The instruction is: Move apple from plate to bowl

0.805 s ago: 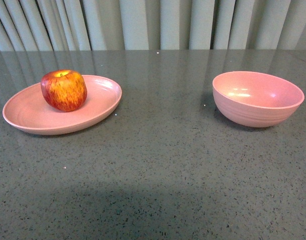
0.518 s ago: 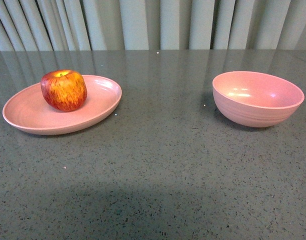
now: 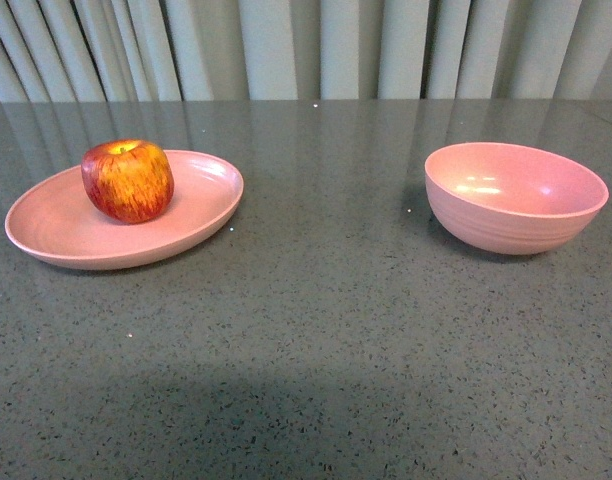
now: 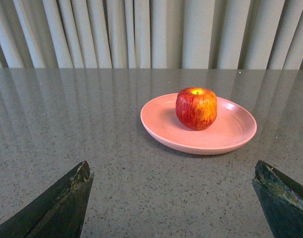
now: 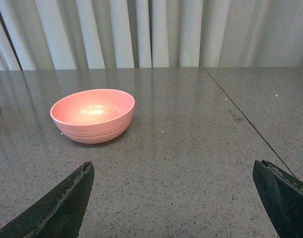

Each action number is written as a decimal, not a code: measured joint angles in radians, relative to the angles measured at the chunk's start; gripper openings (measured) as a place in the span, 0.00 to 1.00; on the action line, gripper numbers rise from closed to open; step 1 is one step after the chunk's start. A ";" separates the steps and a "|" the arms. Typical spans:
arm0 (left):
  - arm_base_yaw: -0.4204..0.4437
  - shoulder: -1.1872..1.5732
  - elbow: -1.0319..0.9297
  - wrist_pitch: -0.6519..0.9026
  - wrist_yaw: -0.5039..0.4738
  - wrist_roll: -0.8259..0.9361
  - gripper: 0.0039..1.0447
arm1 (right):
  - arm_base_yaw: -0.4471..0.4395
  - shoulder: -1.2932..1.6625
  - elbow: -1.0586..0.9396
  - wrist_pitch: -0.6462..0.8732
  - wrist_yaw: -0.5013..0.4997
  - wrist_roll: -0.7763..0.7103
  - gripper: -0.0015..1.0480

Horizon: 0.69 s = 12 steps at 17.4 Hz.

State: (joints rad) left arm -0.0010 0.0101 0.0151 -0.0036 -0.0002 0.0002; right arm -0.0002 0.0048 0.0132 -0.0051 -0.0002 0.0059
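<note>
From my front camera the apple (image 3: 127,180) sits upright on the pink plate (image 3: 56,235), stem dimple up, near the plate's middle. The plate is on the left of the grey speckled table (image 3: 326,330), and the pink bowl (image 3: 516,197) stands well apart from it on the right, with only bare tabletop between the two. A pale pleated curtain (image 3: 306,45) hangs behind the table's far edge and reflects in the glossy top.

Neither arm shows in the front view. On the left wrist camera, the left gripper (image 4: 172,168) has its dark fingers (image 4: 62,203) spread wide, holding nothing, with the apple and plate ahead. The right gripper (image 5: 172,166) is likewise spread wide and holds nothing, facing the bowl. A thin seam (image 5: 245,119) runs across the table beside the bowl.
</note>
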 joint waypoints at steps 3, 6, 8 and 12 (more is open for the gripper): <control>0.000 0.000 0.000 0.000 0.000 0.000 0.94 | 0.000 0.000 0.000 0.000 0.000 0.000 0.94; 0.000 0.000 0.000 0.000 0.000 0.000 0.94 | 0.000 0.000 0.000 0.000 0.000 0.000 0.94; 0.000 0.000 0.000 0.000 0.000 0.000 0.94 | 0.000 0.000 0.000 0.000 0.000 0.000 0.94; 0.000 0.000 0.000 0.000 0.000 0.000 0.94 | 0.000 0.000 0.000 0.000 0.000 0.000 0.94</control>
State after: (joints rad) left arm -0.0010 0.0101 0.0151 -0.0036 -0.0002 0.0002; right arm -0.0002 0.0048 0.0132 -0.0051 0.0002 0.0063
